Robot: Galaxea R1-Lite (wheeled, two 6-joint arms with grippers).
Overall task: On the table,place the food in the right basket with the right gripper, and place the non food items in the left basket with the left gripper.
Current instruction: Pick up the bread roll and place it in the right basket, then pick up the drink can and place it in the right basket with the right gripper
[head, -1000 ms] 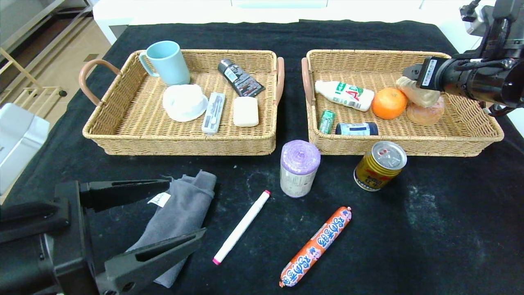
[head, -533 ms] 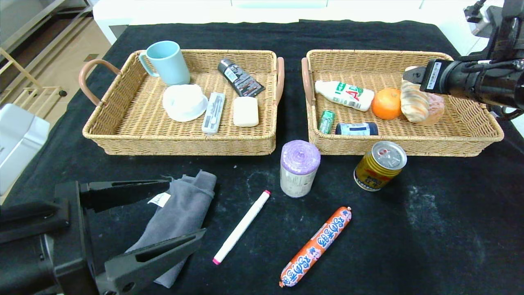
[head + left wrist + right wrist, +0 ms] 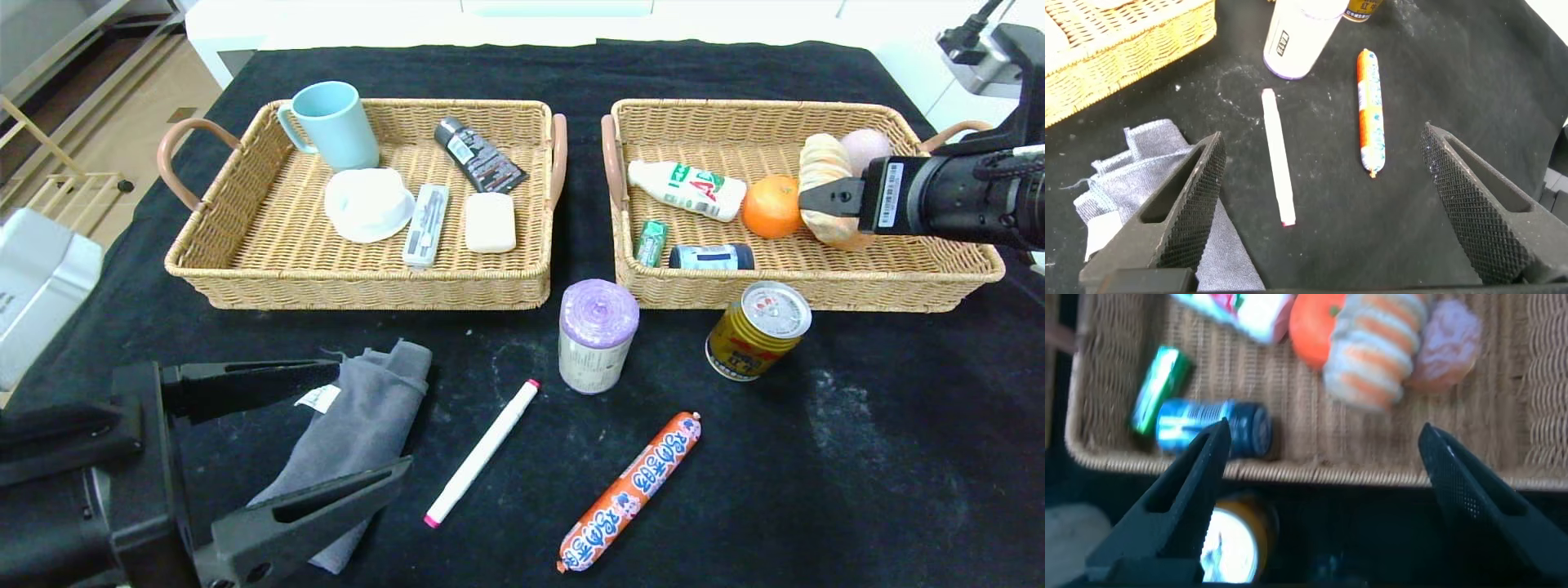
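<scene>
The striped bread roll (image 3: 823,175) lies in the right basket (image 3: 939,273), against an orange, free of my right gripper (image 3: 816,200), which hangs open and empty over the basket's front part (image 3: 1324,433). On the black table (image 3: 857,457) in front of the baskets are the gold can (image 3: 758,331), the orange sausage (image 3: 630,490), the purple-topped roll (image 3: 598,335), the white marker (image 3: 482,452) and the grey towel (image 3: 359,425). My left gripper (image 3: 371,418) is wide open high over the towel's edge (image 3: 1135,163), with the marker (image 3: 1277,155) between its fingers' line.
The left basket (image 3: 245,253) holds a blue mug (image 3: 331,122), a white cap, a case, soap and a dark tube. The right basket also holds a milk bottle (image 3: 690,189), an orange (image 3: 771,206), a green pack, a blue can and a pinkish bun. A white box (image 3: 37,286) stands at the left edge.
My right gripper opened and drew back toward the basket's front right. The bread roll it carried now rests in the basket. The left arm has not moved.
</scene>
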